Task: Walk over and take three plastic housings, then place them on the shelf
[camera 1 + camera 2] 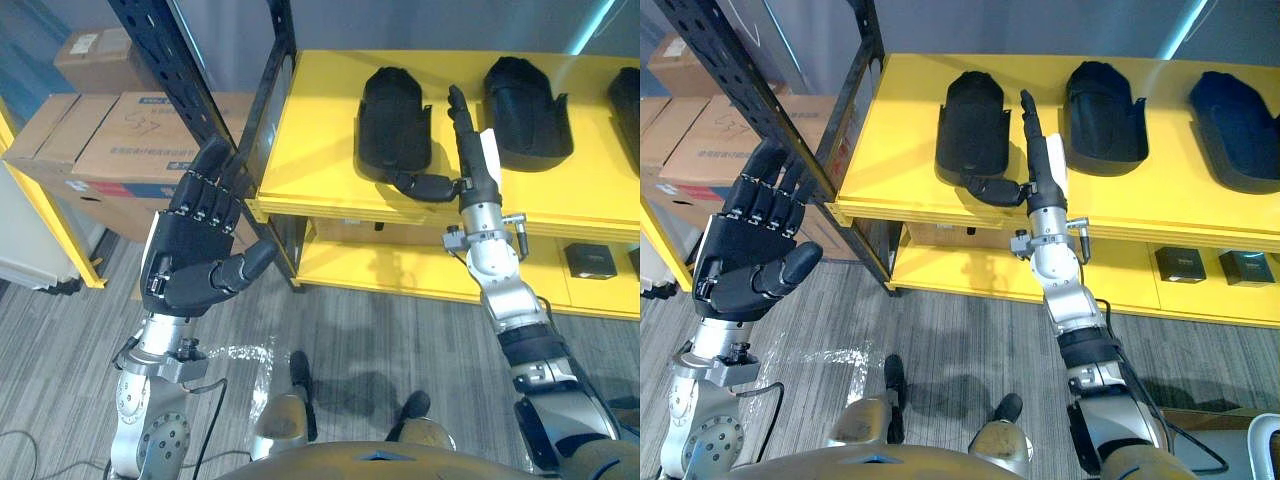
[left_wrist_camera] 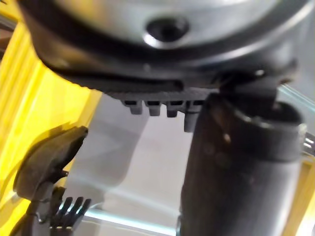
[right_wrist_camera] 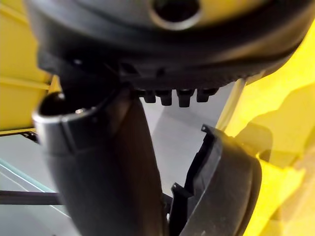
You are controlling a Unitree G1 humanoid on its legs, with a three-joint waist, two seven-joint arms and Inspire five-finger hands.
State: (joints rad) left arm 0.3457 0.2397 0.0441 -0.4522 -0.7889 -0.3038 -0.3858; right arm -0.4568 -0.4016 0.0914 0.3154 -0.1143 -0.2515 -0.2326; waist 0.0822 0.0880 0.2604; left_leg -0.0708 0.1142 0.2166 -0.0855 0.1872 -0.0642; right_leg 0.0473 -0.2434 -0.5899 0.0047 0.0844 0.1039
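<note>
Three black plastic housings lie in a row on the yellow shelf (image 1: 310,150): a left one (image 1: 393,120), a middle one (image 1: 527,100) and a right one (image 1: 628,100) cut by the view's edge. My right hand (image 1: 478,165) reaches up over the shelf between the left and middle housings. It is open, its fingers straight, and its thumb stretches sideways to the near end of the left housing (image 3: 221,187). My left hand (image 1: 195,245) is raised in front of the shelf's left corner, open and holding nothing.
A black perforated rack post (image 1: 170,60) slants past the shelf's left corner, close to my left hand. Cardboard boxes (image 1: 120,140) are stacked to the left, behind a yellow rail (image 1: 50,215). A lower yellow shelf holds small black boxes (image 1: 590,260).
</note>
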